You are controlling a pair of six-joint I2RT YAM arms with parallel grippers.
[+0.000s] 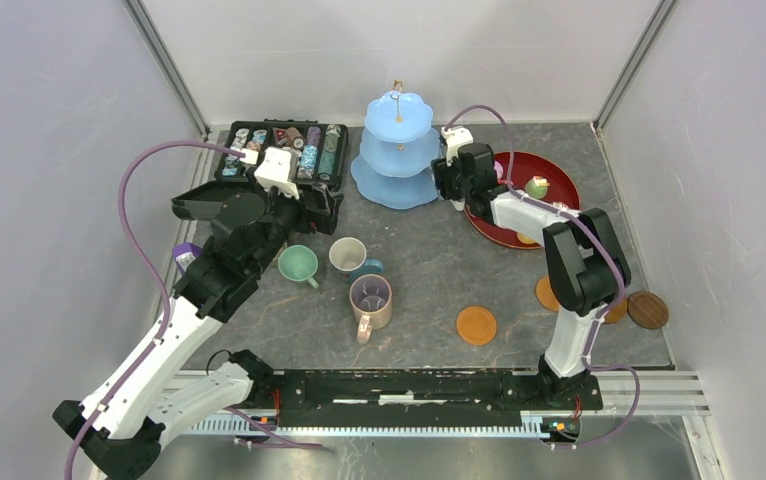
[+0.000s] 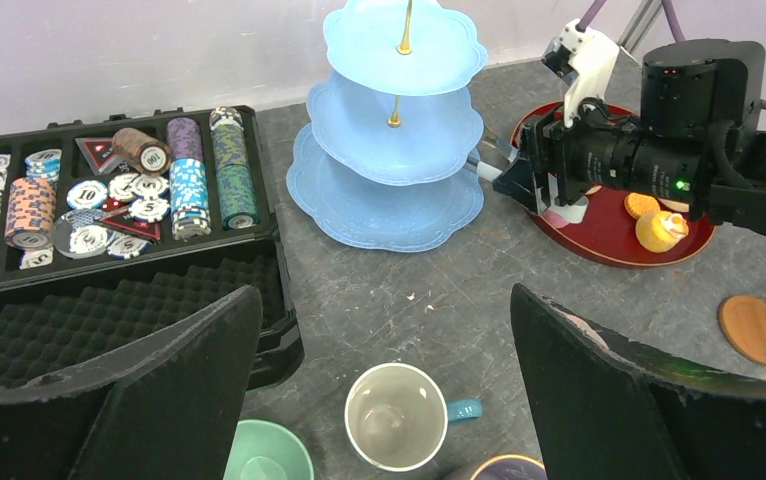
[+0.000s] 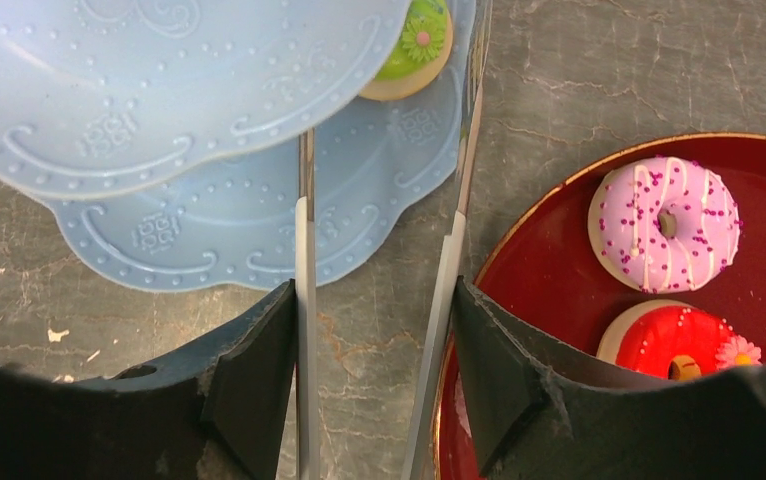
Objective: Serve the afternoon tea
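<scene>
My right gripper (image 3: 374, 340) is partly open on the metal tongs (image 3: 446, 290), one finger pressing each arm. The tongs reach over the lowest tier of the pale-blue stand (image 3: 209, 200). A green pastry (image 3: 411, 45) lies on that tier between the spread tong arms. A pink doughnut (image 3: 665, 222) and a red one (image 3: 677, 343) sit on the red plate (image 3: 549, 280). My left gripper (image 2: 384, 390) hangs open and empty above the white-and-blue mug (image 2: 396, 416). The mint mug (image 1: 298, 264) and the pink-purple mug (image 1: 370, 298) stand beside it.
The open black case (image 2: 109, 200) of chips lies at the back left, close to my left fingers. Brown coasters (image 1: 476, 324) (image 1: 647, 309) lie at the front right. More pastries (image 2: 659, 228) rest on the red plate (image 1: 524, 195). Grey walls enclose the table.
</scene>
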